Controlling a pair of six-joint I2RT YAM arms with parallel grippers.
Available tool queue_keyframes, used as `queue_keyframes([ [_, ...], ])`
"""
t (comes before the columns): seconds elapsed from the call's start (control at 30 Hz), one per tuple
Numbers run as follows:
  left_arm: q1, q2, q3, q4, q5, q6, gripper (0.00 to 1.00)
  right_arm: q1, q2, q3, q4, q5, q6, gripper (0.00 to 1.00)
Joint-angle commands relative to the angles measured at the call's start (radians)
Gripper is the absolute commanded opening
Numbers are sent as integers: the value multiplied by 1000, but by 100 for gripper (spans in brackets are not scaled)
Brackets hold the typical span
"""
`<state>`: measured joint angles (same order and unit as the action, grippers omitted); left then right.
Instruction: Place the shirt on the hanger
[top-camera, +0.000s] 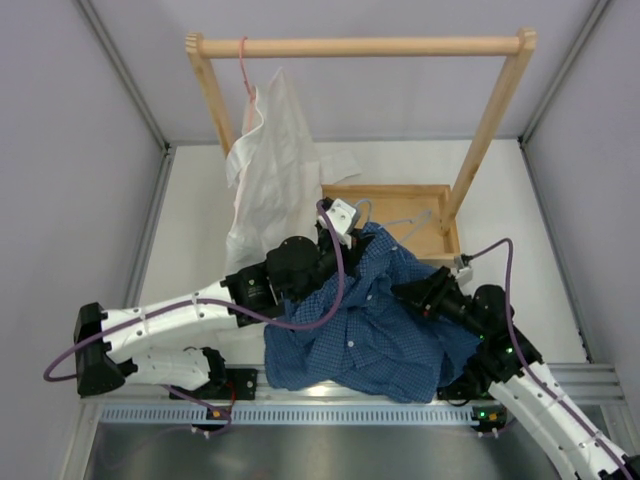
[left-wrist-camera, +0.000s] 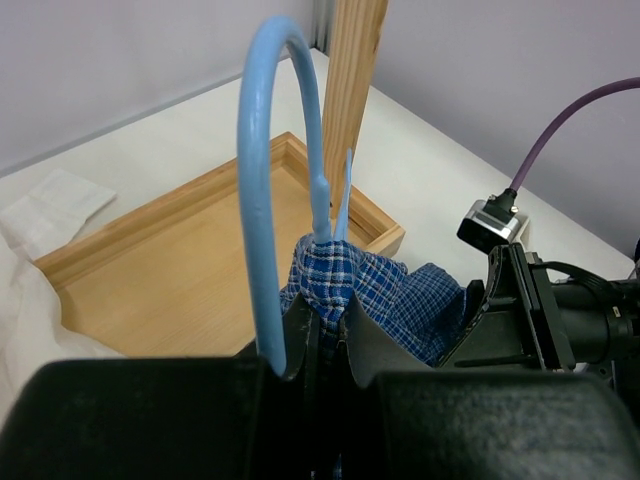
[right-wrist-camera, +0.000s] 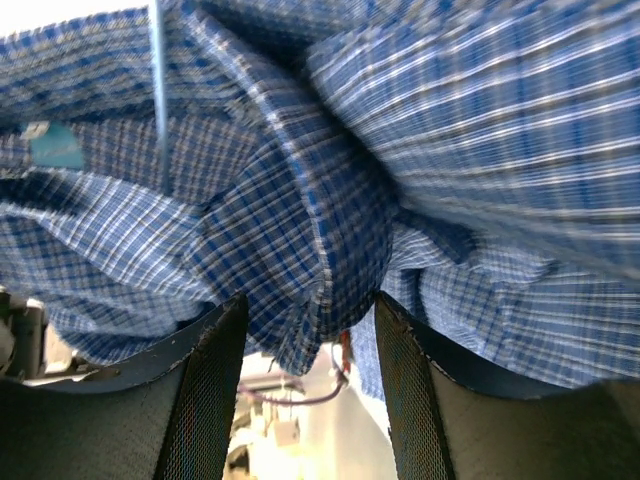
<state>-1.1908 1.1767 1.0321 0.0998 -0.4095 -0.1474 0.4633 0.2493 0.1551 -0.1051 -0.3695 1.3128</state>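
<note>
Two arms meet at the shirt (top-camera: 370, 320), which lies bunched along the near edge of the bench, its upper part held up close to the near rim of the wooden tray (top-camera: 340, 192). Our left gripper (left-wrist-camera: 322, 345) is clamped on the hanger (left-wrist-camera: 255, 200) at the foot of its hook. The hook curves upward out of the jaws, and the twisted neck runs down into checked cloth gathered right at the fingertips. Our right gripper (right-wrist-camera: 310, 330) reaches in from the bench's right side, its jaws standing apart around a hanging fold of the shirt. We see daylight between cloth and pads lower down, so nothing is pinched there. Toward the far left corner, the white shirt (top-camera: 270, 170) hangs from the wooden rack (top-camera: 360, 46).
</note>
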Motion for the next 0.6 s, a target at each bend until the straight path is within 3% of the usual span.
queue_keyframes([
  [0.0, 0, 1, 3, 98, -2, 0, 0, 63, 21, -6, 151, 36, 34, 52],
  [0.17, 0, 1, -1, 100, -9, 11, 0, 129, 47, 12, 168, 67, 36, 52],
  [0.4, 2, -5, -15, 110, -38, 23, 0, 159, -10, 35, 58, 131, 42, 63],
  [0.57, 0, -8, -23, 118, -20, 14, 0, 161, -125, 29, -90, 240, 68, 58],
])
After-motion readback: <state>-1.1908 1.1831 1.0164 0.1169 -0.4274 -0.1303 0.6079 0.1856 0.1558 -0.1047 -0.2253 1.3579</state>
